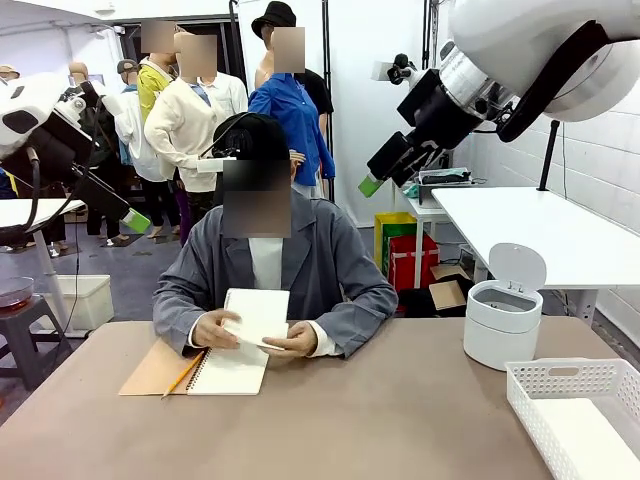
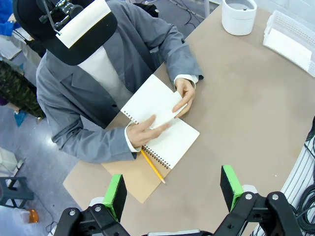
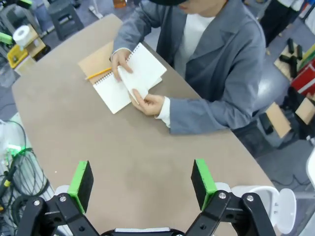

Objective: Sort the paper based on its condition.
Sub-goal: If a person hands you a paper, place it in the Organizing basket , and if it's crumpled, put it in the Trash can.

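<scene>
Front: paper [image 1: 258, 312] gripped by a person above a notebook [image 1: 230, 372] on the surface [image 1: 350, 430]; left hand [image 1: 135, 220] and right hand [image 1: 372, 185] up high, spread unclear.
Left wrist: fingers [image 2: 230, 179] wide apart, nothing held; basket [image 2: 278, 19] cut off.
Right wrist: likewise wide, empty; paper's binding edge visible.

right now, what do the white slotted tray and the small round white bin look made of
White slotted tray: likely moulded plastic, matte, judging by its regular lattice walls. Small round white bin: probably smooth plastic, slight sheen on its body and raised lid.
</scene>
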`<control>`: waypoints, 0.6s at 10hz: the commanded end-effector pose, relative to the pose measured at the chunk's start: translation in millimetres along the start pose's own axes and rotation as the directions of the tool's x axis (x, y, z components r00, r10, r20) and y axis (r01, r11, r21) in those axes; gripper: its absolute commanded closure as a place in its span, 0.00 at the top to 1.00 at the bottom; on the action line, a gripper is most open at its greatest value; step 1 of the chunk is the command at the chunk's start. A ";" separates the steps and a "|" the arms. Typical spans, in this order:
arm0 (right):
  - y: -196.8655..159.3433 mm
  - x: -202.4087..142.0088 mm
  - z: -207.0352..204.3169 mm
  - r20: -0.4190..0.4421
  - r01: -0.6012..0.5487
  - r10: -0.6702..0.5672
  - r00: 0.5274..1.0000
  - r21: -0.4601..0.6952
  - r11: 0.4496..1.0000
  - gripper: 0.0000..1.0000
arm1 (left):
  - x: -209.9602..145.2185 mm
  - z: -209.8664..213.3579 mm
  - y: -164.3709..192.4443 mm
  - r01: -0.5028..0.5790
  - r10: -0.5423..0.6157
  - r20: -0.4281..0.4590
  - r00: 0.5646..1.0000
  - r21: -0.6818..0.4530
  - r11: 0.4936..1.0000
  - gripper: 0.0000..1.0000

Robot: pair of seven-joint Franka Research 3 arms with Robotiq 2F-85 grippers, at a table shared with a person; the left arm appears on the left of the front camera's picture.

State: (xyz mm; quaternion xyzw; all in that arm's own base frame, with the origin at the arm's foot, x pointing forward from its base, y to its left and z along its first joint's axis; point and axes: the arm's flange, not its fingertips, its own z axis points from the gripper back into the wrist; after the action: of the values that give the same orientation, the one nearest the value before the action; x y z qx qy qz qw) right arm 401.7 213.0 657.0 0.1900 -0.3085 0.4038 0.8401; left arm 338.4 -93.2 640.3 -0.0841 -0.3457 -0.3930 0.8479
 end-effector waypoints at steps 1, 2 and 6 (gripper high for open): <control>-0.1 0.2 -0.6 -0.003 0.001 -0.001 1.000 -0.019 1.000 1.00 | -0.3 0.6 -0.3 -0.007 0.007 -0.002 1.000 -0.010 1.000 1.00; -0.1 0.2 -0.6 -0.003 0.001 -0.001 1.000 -0.019 1.000 1.00 | -0.3 0.6 -0.3 -0.007 0.007 -0.002 1.000 -0.010 1.000 1.00; -0.1 0.2 -0.6 -0.003 0.001 -0.001 1.000 -0.019 1.000 1.00 | -0.3 0.6 -0.3 -0.007 0.007 -0.002 1.000 -0.010 1.000 1.00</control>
State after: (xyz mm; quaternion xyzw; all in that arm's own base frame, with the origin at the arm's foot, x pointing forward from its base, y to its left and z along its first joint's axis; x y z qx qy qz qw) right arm 402.1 212.2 657.1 0.1864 -0.3093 0.4024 0.8412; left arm 338.4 -93.2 640.3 -0.0841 -0.3457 -0.3930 0.8479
